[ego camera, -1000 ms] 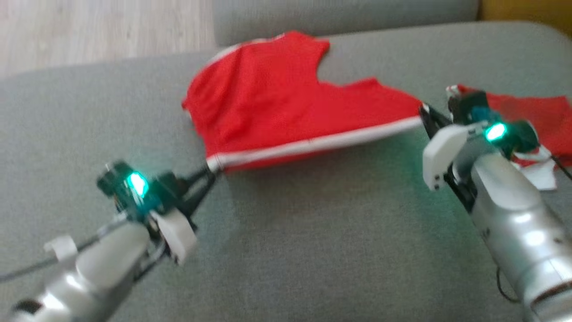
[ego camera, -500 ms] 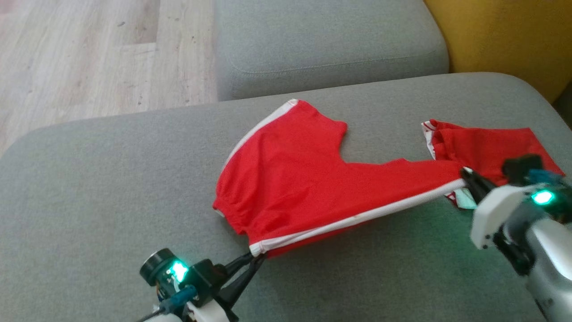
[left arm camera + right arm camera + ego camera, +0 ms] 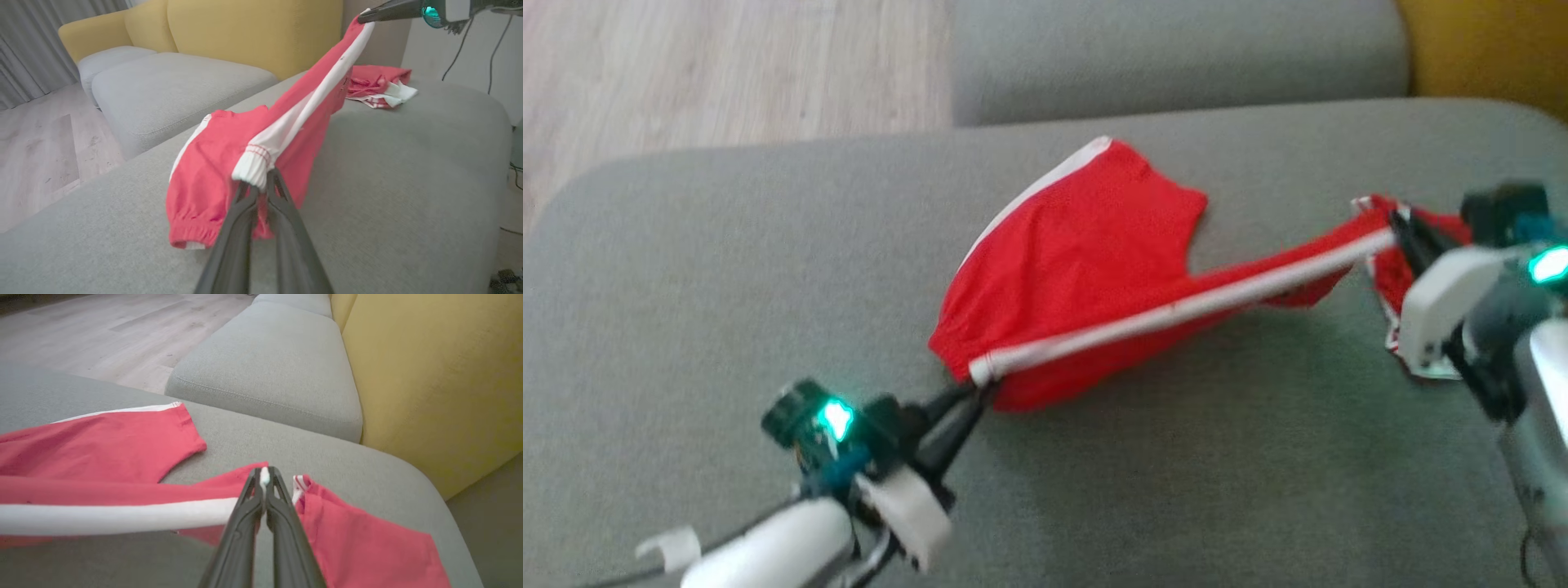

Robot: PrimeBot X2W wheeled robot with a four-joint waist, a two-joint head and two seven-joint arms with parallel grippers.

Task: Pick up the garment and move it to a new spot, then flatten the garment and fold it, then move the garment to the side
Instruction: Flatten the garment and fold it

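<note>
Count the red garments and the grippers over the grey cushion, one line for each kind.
Red garments: 2 (held garment, loose garment)
Grippers: 2 (left gripper, right gripper), each shut on one end of the held garment
Total: 4

I've got the garment (image 3: 1086,261) strung between my two grippers above the near sofa cushion (image 3: 727,269). The left gripper (image 3: 974,392) pinches its near-left corner and the right gripper (image 3: 1398,222) its far-right end. Behind that stretched edge, the garment's far leg rests on the cushion. A second piece of clothing (image 3: 378,83) lies on the cushion just beside the right fingers (image 3: 249,506). Behind the cushion sits another seat (image 3: 1176,57), with the floor (image 3: 727,65) to its left and a sofa back (image 3: 1486,41) to its right.
</note>
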